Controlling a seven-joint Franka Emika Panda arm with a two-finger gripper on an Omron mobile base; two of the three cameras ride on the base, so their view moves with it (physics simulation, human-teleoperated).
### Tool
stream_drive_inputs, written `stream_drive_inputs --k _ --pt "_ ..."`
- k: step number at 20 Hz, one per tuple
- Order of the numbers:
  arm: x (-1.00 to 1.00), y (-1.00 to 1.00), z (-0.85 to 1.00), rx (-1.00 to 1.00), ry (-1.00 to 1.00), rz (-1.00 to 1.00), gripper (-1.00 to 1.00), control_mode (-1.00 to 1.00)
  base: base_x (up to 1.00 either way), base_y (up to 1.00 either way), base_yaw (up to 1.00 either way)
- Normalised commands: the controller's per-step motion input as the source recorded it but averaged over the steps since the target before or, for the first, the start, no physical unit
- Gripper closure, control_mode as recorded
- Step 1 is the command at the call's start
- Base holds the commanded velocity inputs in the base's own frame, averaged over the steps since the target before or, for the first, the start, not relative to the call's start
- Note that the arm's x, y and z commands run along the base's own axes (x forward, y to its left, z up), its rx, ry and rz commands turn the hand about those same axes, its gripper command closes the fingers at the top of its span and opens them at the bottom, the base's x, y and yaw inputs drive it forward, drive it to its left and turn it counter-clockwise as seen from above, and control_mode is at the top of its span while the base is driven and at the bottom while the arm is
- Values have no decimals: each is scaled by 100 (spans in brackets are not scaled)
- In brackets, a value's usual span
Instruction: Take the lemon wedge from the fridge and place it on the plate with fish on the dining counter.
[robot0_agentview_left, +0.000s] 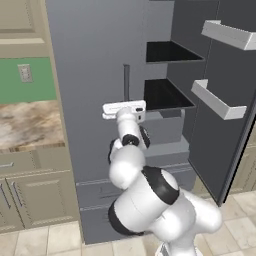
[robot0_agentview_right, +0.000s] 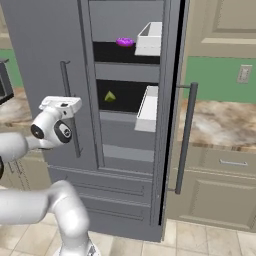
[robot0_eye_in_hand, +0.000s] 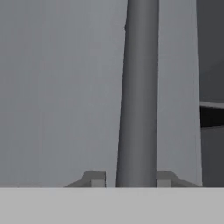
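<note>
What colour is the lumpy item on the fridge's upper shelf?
Purple-magenta, clearest in the right base view.

Fridge (robot0_agentview_left: 100, 75) right door open, black shelves (robot0_agentview_left: 167, 95) showing.

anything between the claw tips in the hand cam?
Yes. The vertical handle of the fridge's closed left door runs up between the claw tips, flanked closely on both sides in the hand view.

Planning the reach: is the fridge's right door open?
Open. The right door is swung out, exposing the shelves and the lemon wedge; the left door is shut.
</note>
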Motion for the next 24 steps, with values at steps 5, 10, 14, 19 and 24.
stream_drive_inputs --k 5,10,14,19,24 --pt "-74 99 49 0 7 -7 100 -100 0 0 0" --pt "-100 100 62 0 13 -5 100 -100 0 0 0" --pt "-100 100 59 0 20 -2 100 -100 0 0 0" --pt "-100 100 53 -8 19 0 -100 -100 0 0 0" --pt "-100 100 30 -7 12 0 -100 -100 0 0 0"
